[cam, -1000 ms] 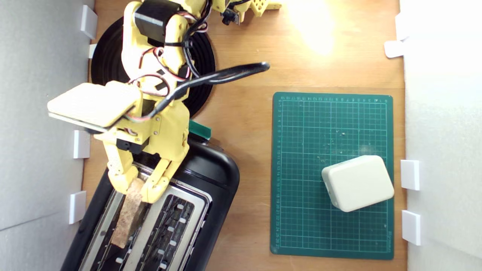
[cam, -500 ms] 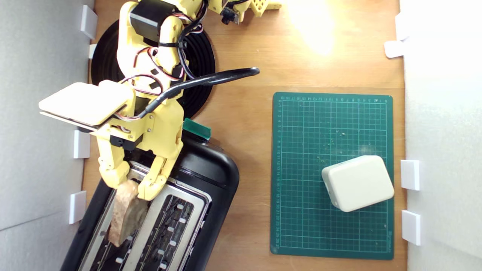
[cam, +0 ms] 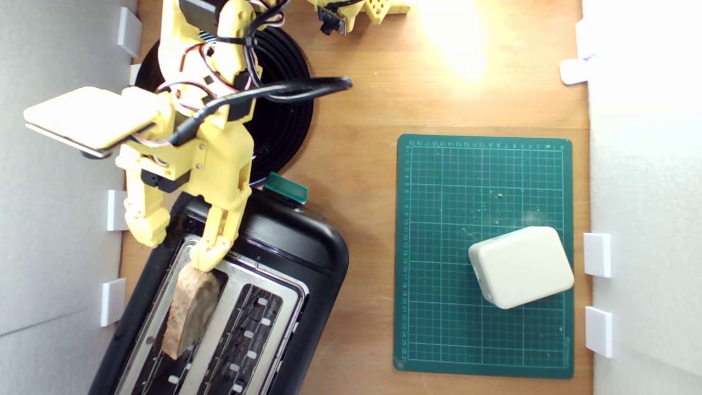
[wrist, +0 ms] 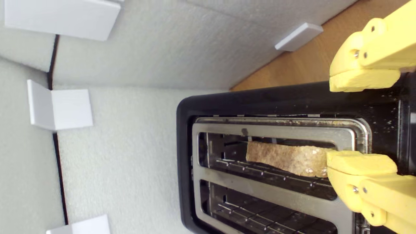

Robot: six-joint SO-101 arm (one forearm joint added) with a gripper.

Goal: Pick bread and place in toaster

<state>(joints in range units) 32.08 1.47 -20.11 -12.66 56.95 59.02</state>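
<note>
Looking down in the exterior view, a green cutting mat (cam: 482, 255) lies toward the worktop's (cam: 356, 109) right edge with a white rounded block (cam: 521, 267) on its lower right part. A round black plate (cam: 279, 118) sits at the top left corner, largely covered by the yellow arm (cam: 203, 109) and its black cable (cam: 285, 90). The toaster (cam: 307, 247) occupies the bottom left corner, set at an angle, its green lever knob (cam: 285, 187) pointing toward the plate. The bread (cam: 189, 310) stands in the slot nearer the worktop's left edge, crust uppermost; the other slot holds nothing visible. The gripper (cam: 178, 241) is spread wide above the toaster's upper end, gripping nothing; one fingertip lies at the bread's near end, contact cannot be confirmed. White foam walls (cam: 60, 247) with white brackets (cam: 118, 210) border the wooden worktop left and right. Glare marks the top edge.

In the wrist view, the gripper (wrist: 362, 123) shows both yellow fingers (wrist: 364, 79) well apart. The bread (wrist: 286, 159) lies inside one slot of the toaster (wrist: 260, 97), one fingertip at its end. White foam wall (wrist: 146, 58) stands just beyond the toaster.
</note>
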